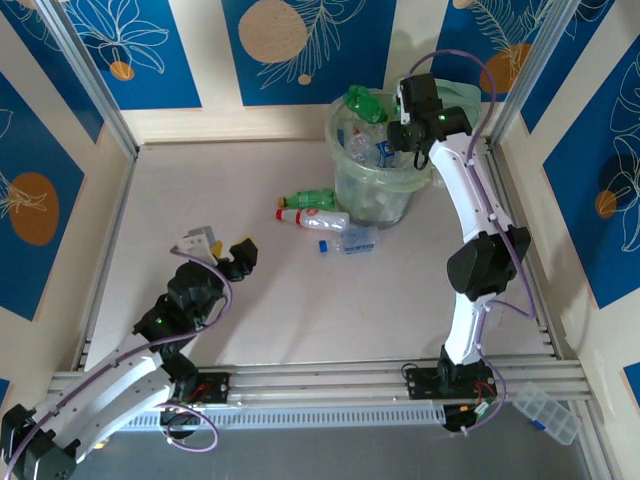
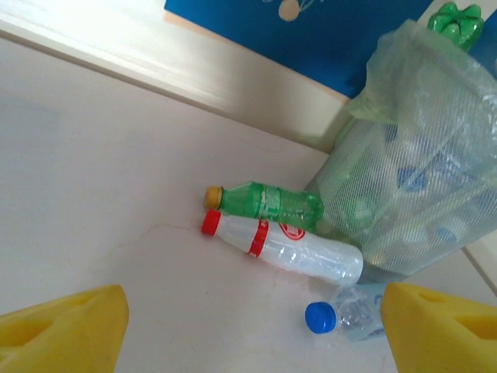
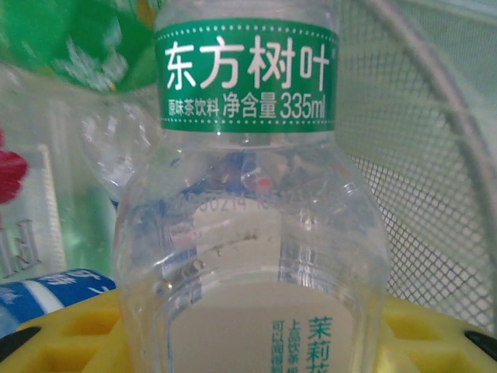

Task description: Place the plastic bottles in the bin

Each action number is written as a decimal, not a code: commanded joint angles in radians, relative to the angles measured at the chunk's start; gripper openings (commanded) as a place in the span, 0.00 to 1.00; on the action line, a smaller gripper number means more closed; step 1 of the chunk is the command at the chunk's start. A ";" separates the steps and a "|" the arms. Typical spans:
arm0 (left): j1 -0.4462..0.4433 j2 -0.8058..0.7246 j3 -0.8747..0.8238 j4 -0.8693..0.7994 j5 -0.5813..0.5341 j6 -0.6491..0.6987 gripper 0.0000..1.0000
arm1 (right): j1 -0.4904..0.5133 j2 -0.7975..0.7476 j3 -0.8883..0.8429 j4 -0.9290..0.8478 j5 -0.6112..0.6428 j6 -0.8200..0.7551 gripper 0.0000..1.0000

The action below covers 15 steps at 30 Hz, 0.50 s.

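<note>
The bin [image 1: 352, 190] at the back is heaped with crushed bottles [image 1: 362, 103]; the right arm arches over it, right gripper [image 1: 400, 135] clamped on a clear green-banded bottle [image 3: 248, 233]. Near left, the left gripper [image 1: 222, 250] is raised, jaws apart and empty, while a green bottle [image 1: 310, 199], white red-capped bottle [image 1: 312, 217] and blue-capped bottle [image 1: 352, 241] lie just left of the bin.

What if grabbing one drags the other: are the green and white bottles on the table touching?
Touching. The left wrist view shows the green bottle lying against the white bottle, bodies meeting with no gap.
</note>
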 commanded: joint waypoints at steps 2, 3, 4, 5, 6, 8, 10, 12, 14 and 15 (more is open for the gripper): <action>-0.006 -0.017 0.013 -0.002 -0.038 -0.005 0.85 | 0.006 0.030 0.000 -0.036 0.031 0.009 0.32; -0.006 -0.016 0.015 -0.003 -0.039 -0.004 0.85 | 0.005 0.040 0.004 -0.040 0.021 0.009 0.34; -0.007 -0.014 0.015 -0.003 -0.039 -0.004 0.85 | 0.005 0.053 0.008 -0.045 0.016 0.006 0.35; -0.006 -0.012 0.015 -0.003 -0.039 -0.004 0.85 | 0.006 0.063 0.012 -0.051 0.009 0.005 0.35; -0.005 -0.011 0.015 -0.002 -0.038 -0.003 0.85 | 0.006 0.075 0.021 -0.059 -0.001 0.003 0.37; -0.007 -0.009 0.014 0.001 -0.034 -0.003 0.85 | 0.006 0.083 0.028 -0.068 -0.014 0.004 0.43; -0.006 -0.010 0.013 0.001 -0.037 -0.004 0.85 | 0.006 0.074 0.033 -0.069 -0.034 0.010 0.57; -0.005 -0.009 0.013 0.001 -0.038 -0.003 0.85 | 0.009 0.052 0.036 -0.058 -0.032 0.013 0.67; -0.006 -0.008 0.013 0.002 -0.036 -0.003 0.86 | 0.013 0.020 0.034 -0.038 -0.047 0.016 0.72; -0.006 -0.008 0.015 0.002 -0.035 -0.003 0.86 | 0.015 0.002 0.037 -0.030 -0.050 0.022 0.75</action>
